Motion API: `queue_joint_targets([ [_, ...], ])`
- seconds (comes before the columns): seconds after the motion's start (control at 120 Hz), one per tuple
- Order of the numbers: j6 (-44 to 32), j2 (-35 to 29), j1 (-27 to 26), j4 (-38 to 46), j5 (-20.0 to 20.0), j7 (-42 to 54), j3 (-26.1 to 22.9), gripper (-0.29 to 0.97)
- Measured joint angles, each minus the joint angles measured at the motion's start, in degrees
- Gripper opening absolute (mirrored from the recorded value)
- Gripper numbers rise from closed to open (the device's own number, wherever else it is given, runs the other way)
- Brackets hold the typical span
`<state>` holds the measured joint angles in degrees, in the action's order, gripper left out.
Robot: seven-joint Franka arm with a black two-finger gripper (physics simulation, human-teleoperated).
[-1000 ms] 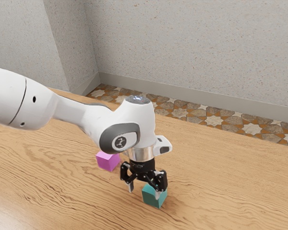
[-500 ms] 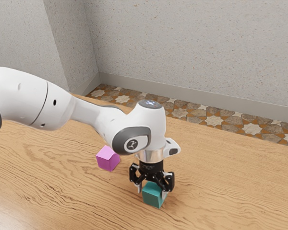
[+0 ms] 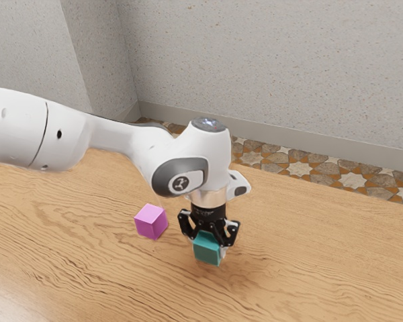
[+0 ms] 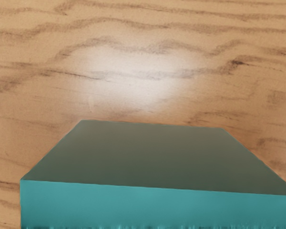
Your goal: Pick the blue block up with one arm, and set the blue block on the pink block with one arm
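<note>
Here the blue block (image 3: 207,251), a plain teal-blue cube with unmarked faces, hangs just above the wooden desk (image 3: 322,268), pinched from two sides by the black tool (image 3: 208,240), its fingers a block's width apart. Slightly farther back, toward the exterior view's left, the pink block (image 3: 151,222) sits on the desk, near but apart. The round emblem (image 3: 181,181) on the arm's grey joint is too small to read.

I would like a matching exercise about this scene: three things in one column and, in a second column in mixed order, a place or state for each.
Things:
1. blue block
2. pink block
3. gripper

Places or states:
a. rests on the table, free
b. shut on a block
c. gripped from two sides

Pairs: 1-c, 2-a, 3-b.
</note>
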<state>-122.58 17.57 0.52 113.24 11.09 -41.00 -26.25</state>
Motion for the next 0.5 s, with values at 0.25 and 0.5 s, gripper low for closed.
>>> queue_joint_targets([
  [0.25, 4.2, -2.1, 3.6, -1.8, 0.7, 3.4, 1.3, 0.34],
  [0.5, 9.4, 0.1, 11.0, -6.8, 0.8, 9.7, 1.5, 0.35],
])
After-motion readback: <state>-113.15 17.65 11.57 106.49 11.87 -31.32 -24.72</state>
